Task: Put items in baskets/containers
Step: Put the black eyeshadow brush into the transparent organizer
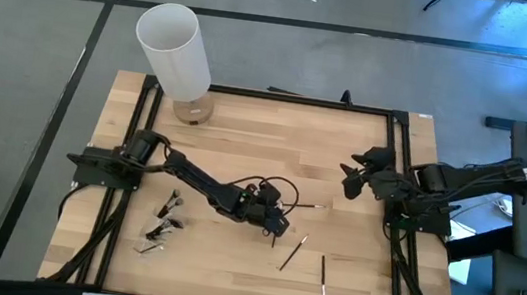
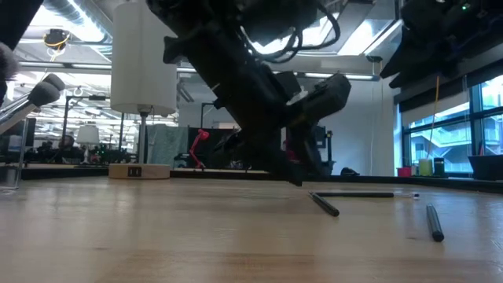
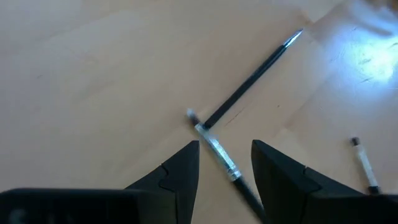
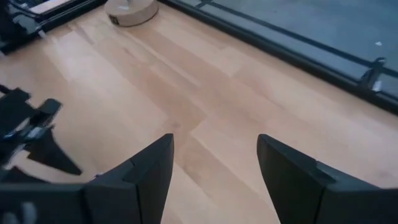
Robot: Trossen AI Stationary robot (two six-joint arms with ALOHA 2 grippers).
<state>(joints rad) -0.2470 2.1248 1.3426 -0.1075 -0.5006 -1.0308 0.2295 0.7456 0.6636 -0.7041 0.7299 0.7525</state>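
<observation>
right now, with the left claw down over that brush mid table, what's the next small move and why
Probably lower a little and close the left claw on the brush. In the left wrist view its fingers stand open either side of the brush's pale-banded part, not yet gripping. A second brush meets its tip, so close gently. The right claw waits open at the table's right side.

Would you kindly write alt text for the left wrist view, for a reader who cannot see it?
The left hand hangs open over a pale wooden table, its two dark fingers either side of a thin brush with a clear end. A longer dark brush lies just beyond it, and a third lies off to one side.
</observation>
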